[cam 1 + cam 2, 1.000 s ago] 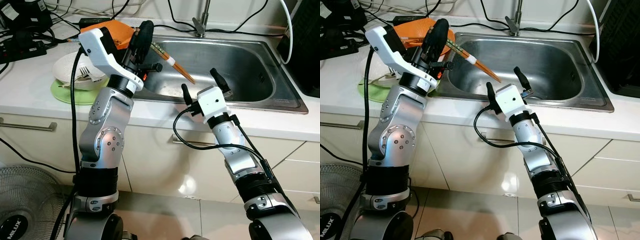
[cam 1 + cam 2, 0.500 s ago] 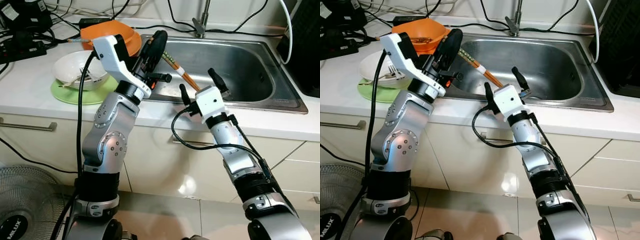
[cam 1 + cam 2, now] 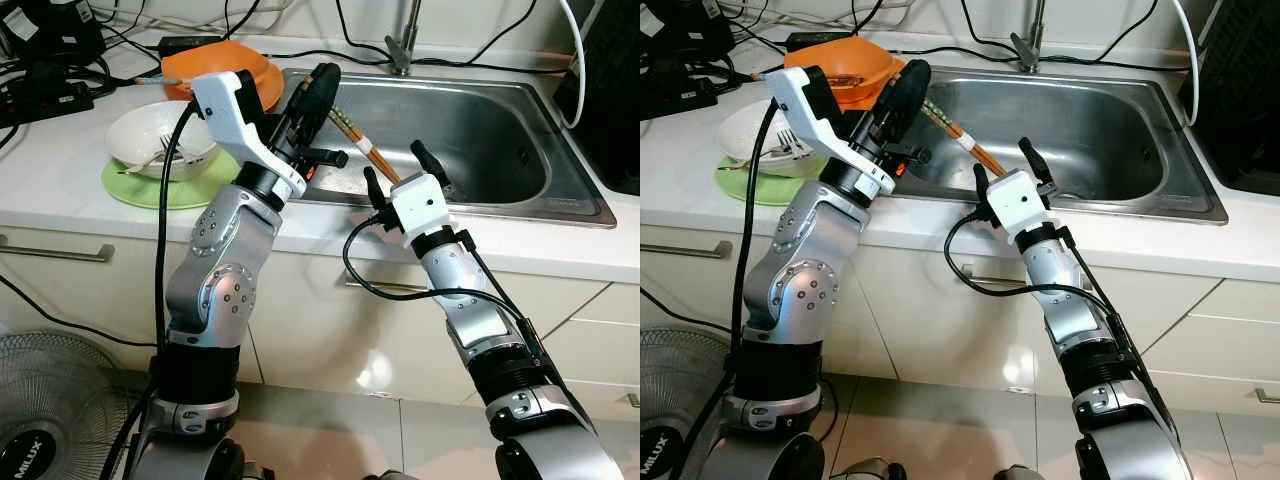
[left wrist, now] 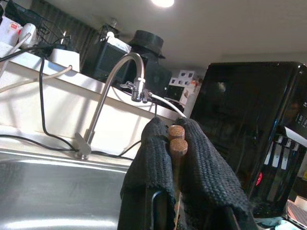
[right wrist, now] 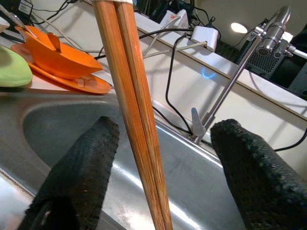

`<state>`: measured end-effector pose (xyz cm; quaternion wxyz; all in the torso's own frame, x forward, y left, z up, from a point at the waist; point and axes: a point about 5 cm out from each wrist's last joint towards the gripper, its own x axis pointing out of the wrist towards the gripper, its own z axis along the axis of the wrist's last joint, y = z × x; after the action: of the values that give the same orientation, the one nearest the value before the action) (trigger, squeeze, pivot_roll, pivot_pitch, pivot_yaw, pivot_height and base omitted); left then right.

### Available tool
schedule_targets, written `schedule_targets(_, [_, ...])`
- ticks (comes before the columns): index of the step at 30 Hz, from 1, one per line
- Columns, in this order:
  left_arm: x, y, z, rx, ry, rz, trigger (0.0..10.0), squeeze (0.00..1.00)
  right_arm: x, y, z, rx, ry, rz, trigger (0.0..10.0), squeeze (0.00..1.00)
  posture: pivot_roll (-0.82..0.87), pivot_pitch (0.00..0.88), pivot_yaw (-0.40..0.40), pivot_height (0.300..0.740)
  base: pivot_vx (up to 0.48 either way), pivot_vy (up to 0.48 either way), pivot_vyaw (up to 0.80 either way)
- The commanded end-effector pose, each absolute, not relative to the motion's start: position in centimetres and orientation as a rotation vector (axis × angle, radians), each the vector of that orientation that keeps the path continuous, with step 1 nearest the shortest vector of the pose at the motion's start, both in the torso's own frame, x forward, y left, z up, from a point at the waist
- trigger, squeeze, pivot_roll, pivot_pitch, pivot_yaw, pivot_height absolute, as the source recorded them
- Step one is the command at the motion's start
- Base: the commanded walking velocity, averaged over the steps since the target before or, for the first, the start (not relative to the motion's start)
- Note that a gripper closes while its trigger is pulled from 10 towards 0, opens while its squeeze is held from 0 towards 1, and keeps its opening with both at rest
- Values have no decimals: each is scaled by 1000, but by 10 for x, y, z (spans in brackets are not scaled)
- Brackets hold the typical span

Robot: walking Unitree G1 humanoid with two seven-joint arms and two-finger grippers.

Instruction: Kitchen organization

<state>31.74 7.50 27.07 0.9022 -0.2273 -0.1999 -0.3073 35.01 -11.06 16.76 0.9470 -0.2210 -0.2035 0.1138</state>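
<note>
While left claw [image 3: 318,95] pinches chopsticks [image 3: 362,150] over sink [image 3: 520,150], right claw [image 3: 400,170] waits spread around their tips; close right firmly before left lets go; keep sticks parallel.

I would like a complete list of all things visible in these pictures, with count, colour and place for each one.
chopsticks: two, brown wood with a white band, held slanting over the sink
sink: one, steel, set in the counter
faucet: one, silver, behind the sink
orange bowl: one, on an orange plate, on the counter left of the sink
white bowl: one, with a fork inside, on the green plate
green plate: one, near the counter's front edge
cables: several, black, at the back of the counter
fan: one, grey, on the floor at left
left gripper: jaws shut on the chopsticks
right gripper: jaws open around the chopsticks' lower part, not touching
</note>
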Motion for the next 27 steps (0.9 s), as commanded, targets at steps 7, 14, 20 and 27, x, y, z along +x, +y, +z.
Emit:
schedule_targets(7, [315, 73, 271, -446, -411, -658, 10000, 0, 352, -112, 168, -453, -411, 230, 0, 0, -26, 62, 5, 740, 0, 0, 0])
schedule_targets(14, [314, 72, 272, -443, -413, -666, 10000, 0, 352, -112, 168, -449, -410, 232, 0, 0, -25, 61, 7, 740, 0, 0, 0])
schedule_targets(20, [314, 71, 272, -436, -416, -677, 10000, 0, 352, -112, 168, -449, -407, 230, 0, 0, -26, 60, 7, 740, 0, 0, 0])
schedule_targets(27, [312, 69, 273, -427, -418, -692, 10000, 0, 353, -113, 168, -448, -405, 229, 0, 0, -25, 59, 7, 740, 0, 0, 0])
